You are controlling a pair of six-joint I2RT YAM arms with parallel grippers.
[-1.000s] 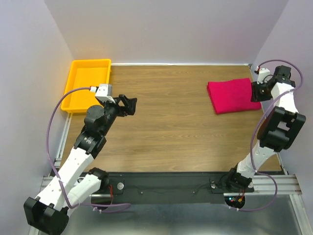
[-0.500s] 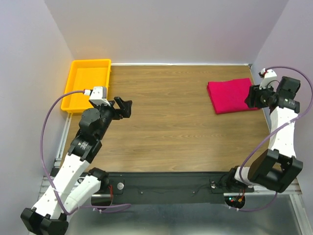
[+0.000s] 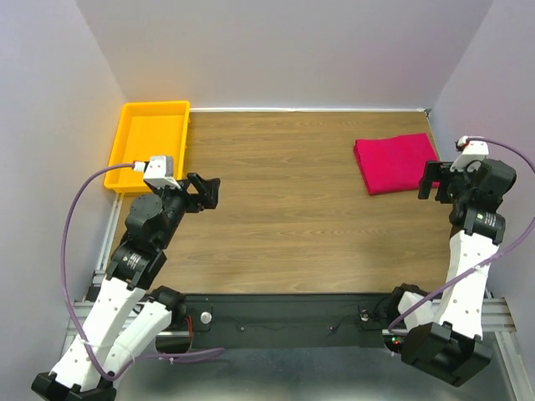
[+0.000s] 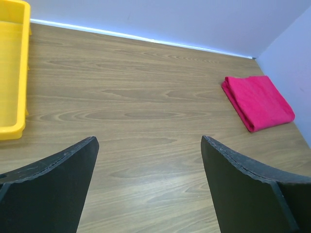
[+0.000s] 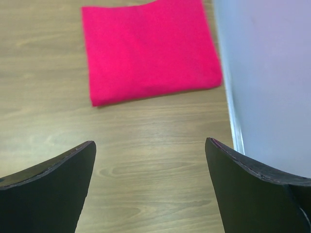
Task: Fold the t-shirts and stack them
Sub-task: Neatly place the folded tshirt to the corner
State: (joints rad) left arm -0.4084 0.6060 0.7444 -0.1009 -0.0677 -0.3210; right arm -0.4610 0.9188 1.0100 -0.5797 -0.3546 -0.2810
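One crimson t-shirt (image 3: pixel 394 163) lies folded into a flat rectangle at the table's far right, close to the right wall. It also shows in the left wrist view (image 4: pixel 257 101) and the right wrist view (image 5: pixel 148 48). My right gripper (image 3: pixel 435 182) hovers just near of the shirt's right edge, open and apart from the fabric, with only bare wood between its fingers (image 5: pixel 149 143). My left gripper (image 3: pixel 205 190) is at the left of the table, open and empty (image 4: pixel 148 141), pointing across the wood toward the shirt.
A yellow plastic tray (image 3: pixel 150 138) stands at the far left corner, its long wall seen in the left wrist view (image 4: pixel 12 128). Pale walls enclose the table on three sides; the right wall (image 5: pixel 272 73) stands right beside my right gripper.
My right gripper has opened wide and drawn back toward the near side, off the folded shirt. The left arm has pulled back a little to the left, still open.
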